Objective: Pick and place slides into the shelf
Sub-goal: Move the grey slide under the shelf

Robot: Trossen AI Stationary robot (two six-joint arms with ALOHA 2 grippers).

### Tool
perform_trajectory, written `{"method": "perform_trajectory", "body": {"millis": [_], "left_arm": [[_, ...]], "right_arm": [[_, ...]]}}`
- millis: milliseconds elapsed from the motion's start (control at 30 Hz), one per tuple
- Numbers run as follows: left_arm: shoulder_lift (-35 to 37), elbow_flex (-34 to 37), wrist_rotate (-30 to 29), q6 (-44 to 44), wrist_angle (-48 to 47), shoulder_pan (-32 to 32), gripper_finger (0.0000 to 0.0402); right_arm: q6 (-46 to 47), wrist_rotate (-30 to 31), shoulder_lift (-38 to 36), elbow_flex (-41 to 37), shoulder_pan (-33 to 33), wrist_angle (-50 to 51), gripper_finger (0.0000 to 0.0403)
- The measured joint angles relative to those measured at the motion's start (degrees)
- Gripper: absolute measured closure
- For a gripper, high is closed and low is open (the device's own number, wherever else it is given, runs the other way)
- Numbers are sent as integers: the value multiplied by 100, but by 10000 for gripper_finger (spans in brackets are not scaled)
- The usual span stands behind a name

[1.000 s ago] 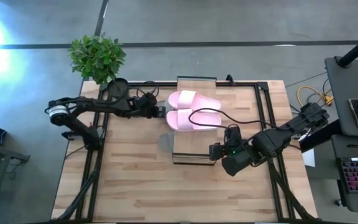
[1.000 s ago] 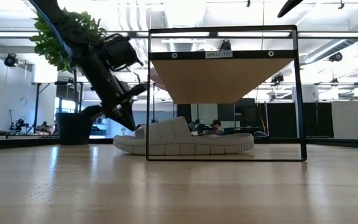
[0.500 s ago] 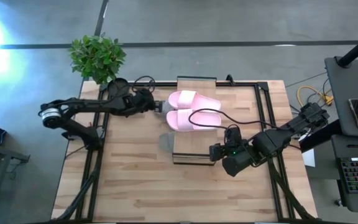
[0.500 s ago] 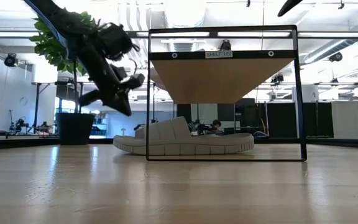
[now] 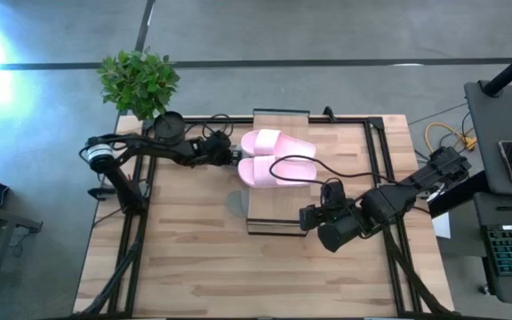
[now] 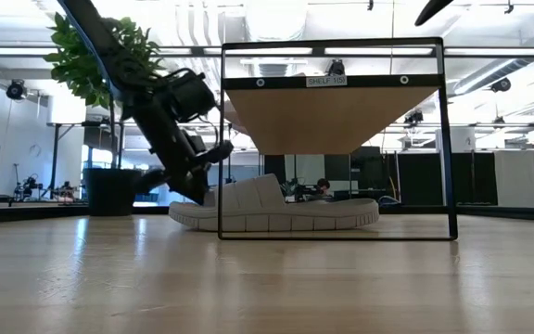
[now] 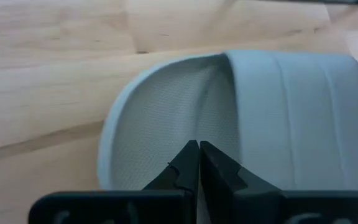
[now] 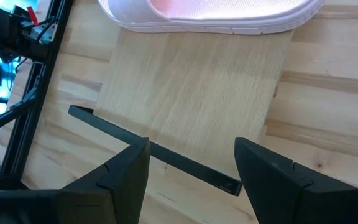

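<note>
The left pincer [image 5: 230, 153] hung at the rounded end of a grey slide [image 5: 276, 171], its two dark fingers [image 7: 194, 165] pressed together with no gap between them and nothing gripped. In the left wrist view those fingertips sat over the slide's textured footbed [image 7: 166, 118], just short of its broad, smooth strap [image 7: 297, 118].

The right pincer [image 5: 307, 217] hovered at the near end of the shelf [image 5: 278, 220], its blocky dark fingers [image 8: 120, 171] spread wide apart and empty, above the dark edge rail of the shelf's top [image 8: 191, 93].

Two pale pink slides lay side by side on the shelf's light wood plank top, the second [image 5: 276, 142] just behind the first. Their long axes ran across the worktop [image 5: 194, 258], rounded ends toward the left arm. From the low view, another slide [image 6: 276, 209] with a ribbed sole rested beneath the shelf's thin black frame [image 6: 448, 139], lying lengthwise across the picture. A leafy potted plant [image 5: 139, 82] stood at the worktop's far left corner.
</note>
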State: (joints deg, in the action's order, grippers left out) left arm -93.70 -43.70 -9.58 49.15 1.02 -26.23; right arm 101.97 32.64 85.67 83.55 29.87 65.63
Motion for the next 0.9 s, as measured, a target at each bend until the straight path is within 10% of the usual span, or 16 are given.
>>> {"method": "perform_trajectory", "body": {"millis": [633,900], "left_arm": [[984,-22,416,-477,-370,367,402],[1566,85,-806,-918,-1851,326,402]], "right_arm": [[0,-4,0,0,0,180,177],[-4,-4,-2,0,0,179,177]]}}
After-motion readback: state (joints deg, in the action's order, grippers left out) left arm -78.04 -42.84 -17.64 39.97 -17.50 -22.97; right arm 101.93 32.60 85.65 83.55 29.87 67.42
